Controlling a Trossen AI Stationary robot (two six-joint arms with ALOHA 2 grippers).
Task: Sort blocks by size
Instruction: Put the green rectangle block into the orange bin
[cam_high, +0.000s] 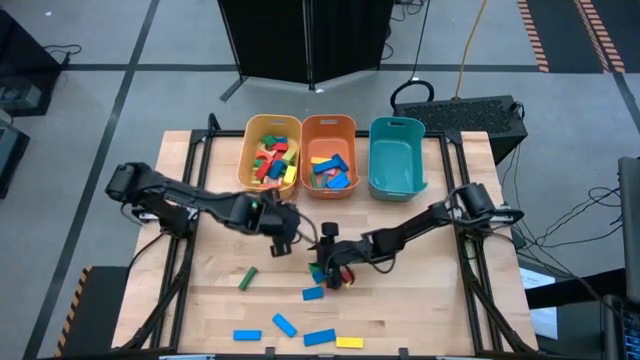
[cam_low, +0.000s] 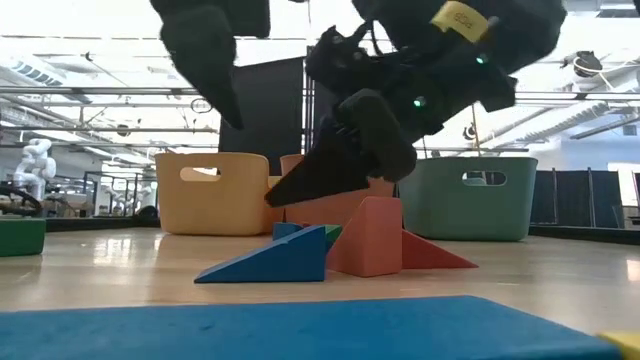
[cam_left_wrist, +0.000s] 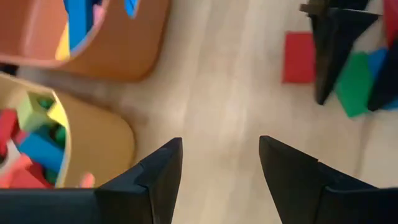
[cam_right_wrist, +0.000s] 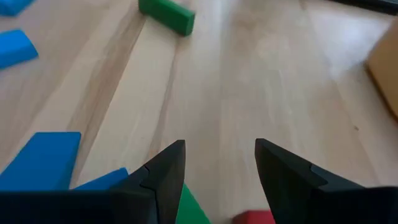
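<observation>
Blocks, cluster: we see small painted wooden pieces, blue (cam_low: 275, 262), green and red wedges with a pinkish-red block, bunched on the worktop (cam_high: 420, 300) in front of the orange bin (cam_high: 329, 152).
Blocks, loose: left of the cluster we count a green bar (cam_high: 247, 278), and nearer the worktop's front edge several flat blue bars (cam_high: 285, 325) and one yellow bar (cam_high: 350, 342), the yellow one right beside a blue one.
Blocks, sorted: the yellow bin (cam_high: 272, 152) holds a mixed heap of red, green, blue and yellow pieces; the orange bin holds blue, red and yellow ones.
Bins: three smooth plastic tubs with rounded corners and cut handles stand in a row, yellow on one side of the orange bin and the teal bin (cam_high: 397, 158) on the other.
Worktop: pale, butcher-block wood with visible grain.
Right tool (cam_right_wrist: 217, 180): fingers apart with nothing between them, hanging just over the cluster, green and red pieces showing under its tips.
Left tool (cam_left_wrist: 219, 177): fingers apart and empty, above bare wood between the orange bin and the cluster.
</observation>
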